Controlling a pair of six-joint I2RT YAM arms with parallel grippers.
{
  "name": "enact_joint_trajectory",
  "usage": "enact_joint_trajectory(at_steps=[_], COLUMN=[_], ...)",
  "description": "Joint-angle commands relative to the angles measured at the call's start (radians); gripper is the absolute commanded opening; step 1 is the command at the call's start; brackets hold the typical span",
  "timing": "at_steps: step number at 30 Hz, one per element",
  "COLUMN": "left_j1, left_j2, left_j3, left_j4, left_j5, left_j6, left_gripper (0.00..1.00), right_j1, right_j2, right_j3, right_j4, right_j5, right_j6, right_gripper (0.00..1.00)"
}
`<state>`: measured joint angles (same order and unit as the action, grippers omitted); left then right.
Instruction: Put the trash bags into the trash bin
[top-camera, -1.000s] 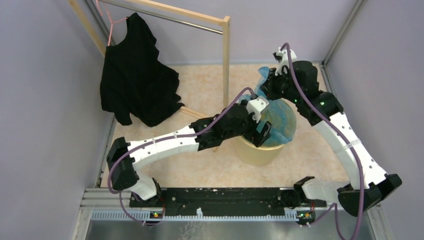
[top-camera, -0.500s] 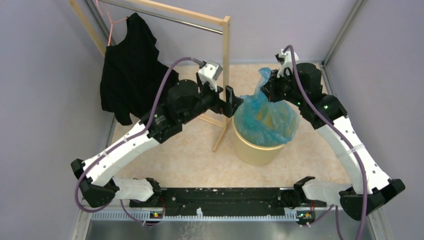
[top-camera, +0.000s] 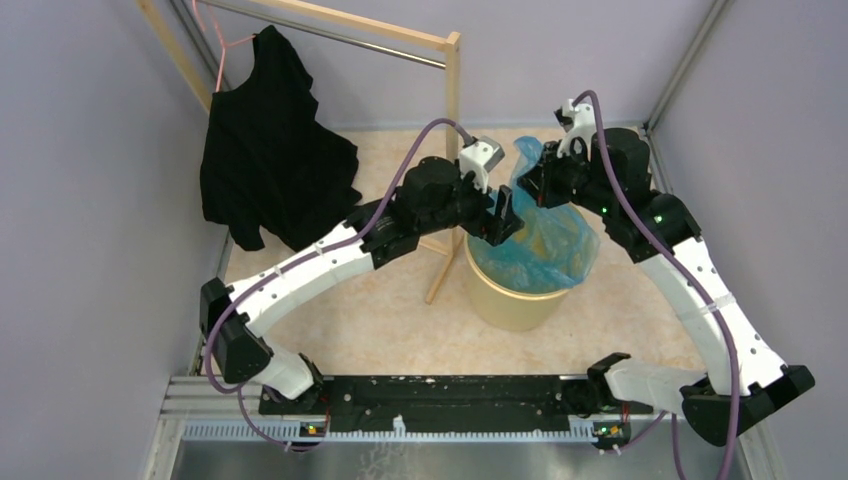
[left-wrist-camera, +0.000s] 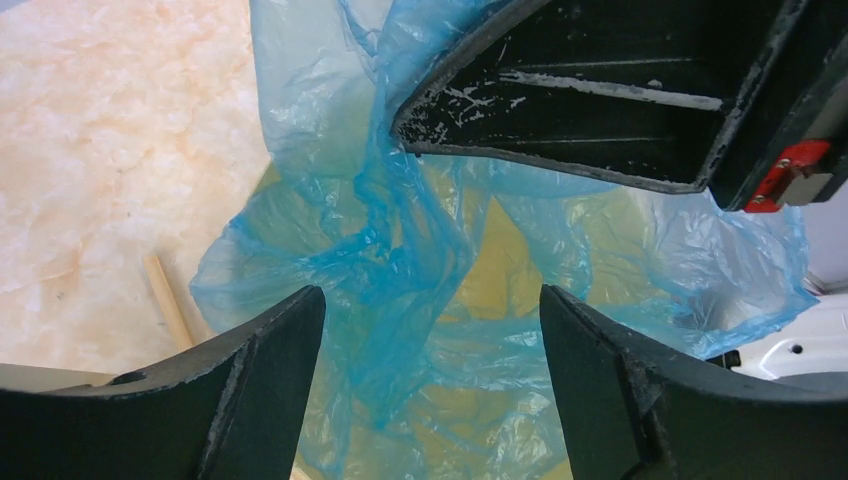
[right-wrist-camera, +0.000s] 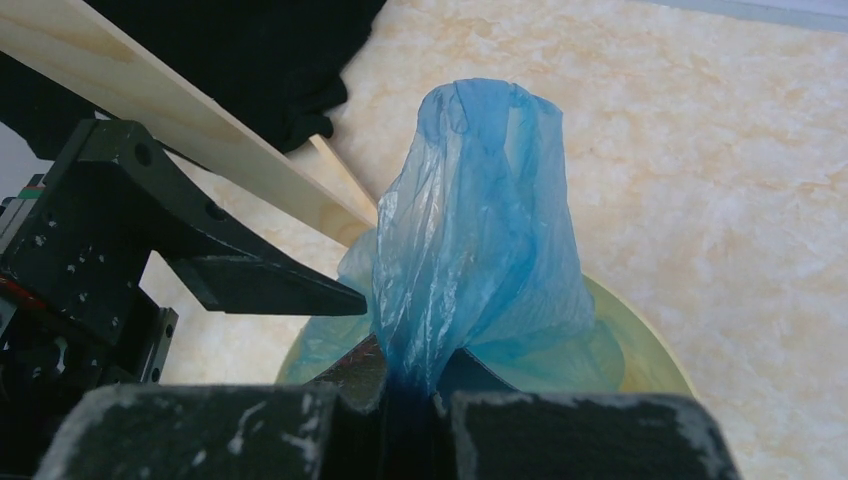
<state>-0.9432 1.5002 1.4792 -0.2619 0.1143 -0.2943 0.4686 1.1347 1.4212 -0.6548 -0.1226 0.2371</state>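
The limp, light, slippery trash bag (top-camera: 555, 245) lies draped in the trash bin (top-camera: 505, 310), its bunched neck clamped at twelve o'clock by closed right fingers (right-wrist-camera: 352, 375). Left fingers (left-wrist-camera: 262, 362) gape empty; ten o'clock film is judged graspable.

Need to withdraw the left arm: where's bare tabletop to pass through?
Bare tabletop lies between the trash bin and the arm bases, and right of the bin. Crowded over the bin: left gripper, right gripper, blue trash bag.
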Motion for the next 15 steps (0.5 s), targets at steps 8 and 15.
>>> enact_joint_trajectory(at_steps=[8, 15], left_j1=[-0.011, -0.011], left_j2=[0.062, 0.080], left_j3=[0.097, 0.102], left_j4=[0.052, 0.034], left_j5=[-0.049, -0.055], left_j6=[0.014, 0.020], left_gripper=[0.62, 0.41], right_j1=[-0.007, -0.008], right_j2=[-0.023, -0.022], right_j3=[0.049, 0.071], right_j4=[0.027, 0.031], right_j5=[-0.030, -0.024], right_j6=[0.022, 0.025], right_gripper=[0.00, 0.00])
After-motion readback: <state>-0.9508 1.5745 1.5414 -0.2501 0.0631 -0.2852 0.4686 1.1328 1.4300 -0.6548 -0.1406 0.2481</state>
